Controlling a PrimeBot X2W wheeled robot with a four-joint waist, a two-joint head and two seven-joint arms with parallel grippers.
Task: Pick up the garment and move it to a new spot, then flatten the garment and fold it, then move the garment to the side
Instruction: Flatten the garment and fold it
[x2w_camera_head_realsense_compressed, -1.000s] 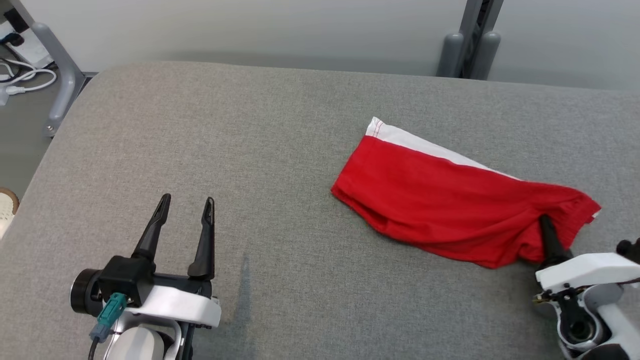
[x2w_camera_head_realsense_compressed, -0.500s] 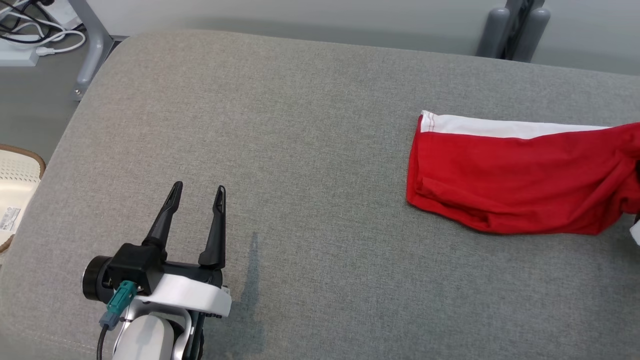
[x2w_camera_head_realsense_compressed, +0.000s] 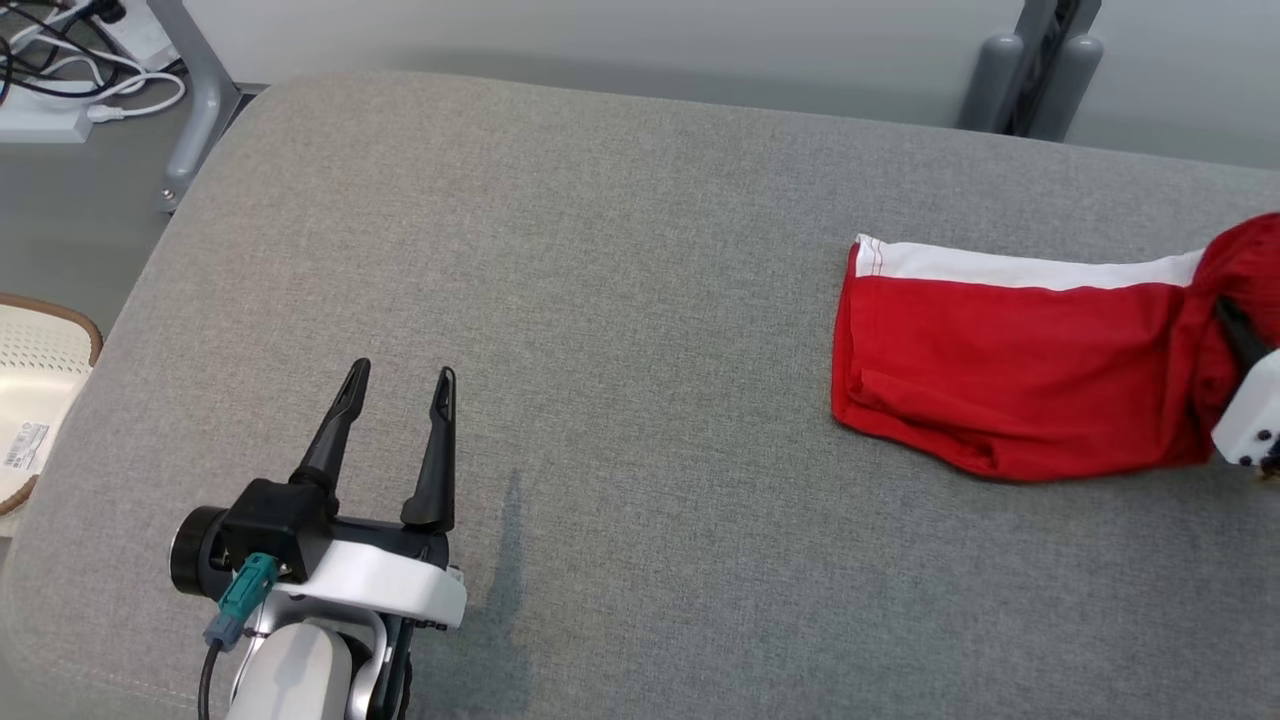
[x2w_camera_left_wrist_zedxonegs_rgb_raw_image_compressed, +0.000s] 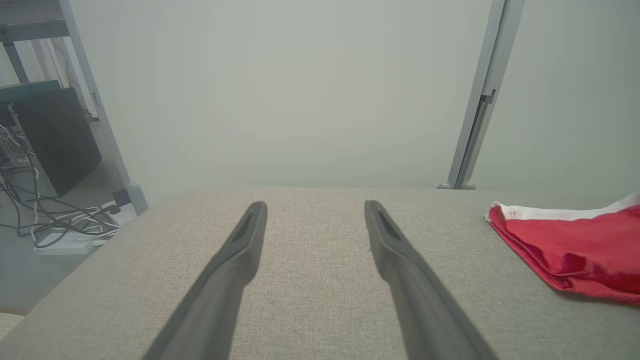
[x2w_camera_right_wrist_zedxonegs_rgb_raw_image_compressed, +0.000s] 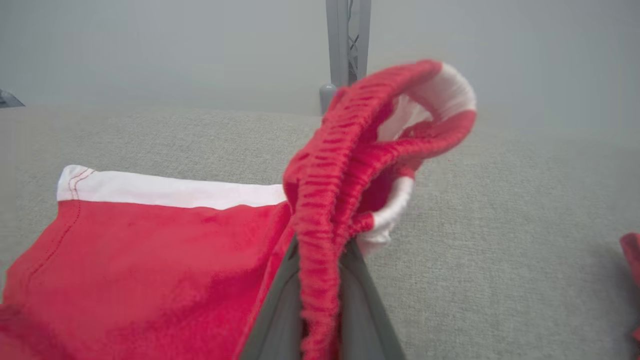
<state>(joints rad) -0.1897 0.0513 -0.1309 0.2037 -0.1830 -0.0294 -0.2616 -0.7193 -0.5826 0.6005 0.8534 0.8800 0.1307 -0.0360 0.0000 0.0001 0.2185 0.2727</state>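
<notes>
The garment (x2w_camera_head_realsense_compressed: 1010, 385) is a folded pair of red shorts with a white side stripe, lying at the right of the grey padded table (x2w_camera_head_realsense_compressed: 620, 300). My right gripper (x2w_camera_head_realsense_compressed: 1232, 325) is shut on its elastic waistband (x2w_camera_right_wrist_zedxonegs_rgb_raw_image_compressed: 325, 200), which is lifted off the table at the right edge of the head view. In the right wrist view the waistband is pinched between the two fingers (x2w_camera_right_wrist_zedxonegs_rgb_raw_image_compressed: 280, 310) and loops above them. My left gripper (x2w_camera_head_realsense_compressed: 398, 385) hovers open over the table's near left, far from the garment (x2w_camera_left_wrist_zedxonegs_rgb_raw_image_compressed: 575, 245). Its fingers (x2w_camera_left_wrist_zedxonegs_rgb_raw_image_compressed: 235, 270) hold nothing.
The table's left edge drops to the floor, where cables and a power strip (x2w_camera_head_realsense_compressed: 50, 110) lie by a grey frame leg (x2w_camera_head_realsense_compressed: 195, 110). A pale woven basket (x2w_camera_head_realsense_compressed: 30, 400) sits at far left. A grey post (x2w_camera_head_realsense_compressed: 1030, 80) stands behind the table.
The head camera has turned left, shifting the whole picture. My right gripper has swung the waistband end round and lifted it, so the shorts now lie square across the table. The left gripper stays open.
</notes>
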